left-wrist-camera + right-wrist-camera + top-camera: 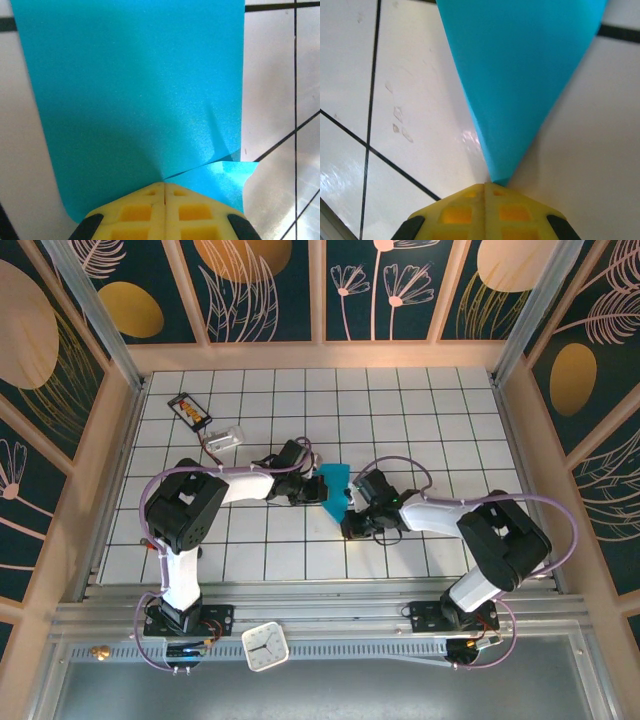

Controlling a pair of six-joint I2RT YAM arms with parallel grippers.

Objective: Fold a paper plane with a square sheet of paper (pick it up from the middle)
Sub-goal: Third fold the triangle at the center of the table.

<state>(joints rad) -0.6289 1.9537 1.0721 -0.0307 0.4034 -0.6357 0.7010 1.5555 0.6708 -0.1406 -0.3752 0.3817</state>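
Fingers (135, 212) tight on paper plane (135, 90) edges

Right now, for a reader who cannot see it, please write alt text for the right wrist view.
A teal paper narrows to a point that the shut yellow right gripper pinches at the bottom of the view. Beneath lies a white tiled table with black lines.

Paper (334, 483): left gripper (313, 491) and right gripper (347, 510) are covering its side edges seen from above; wrist views' top edges are cutting off its far end.
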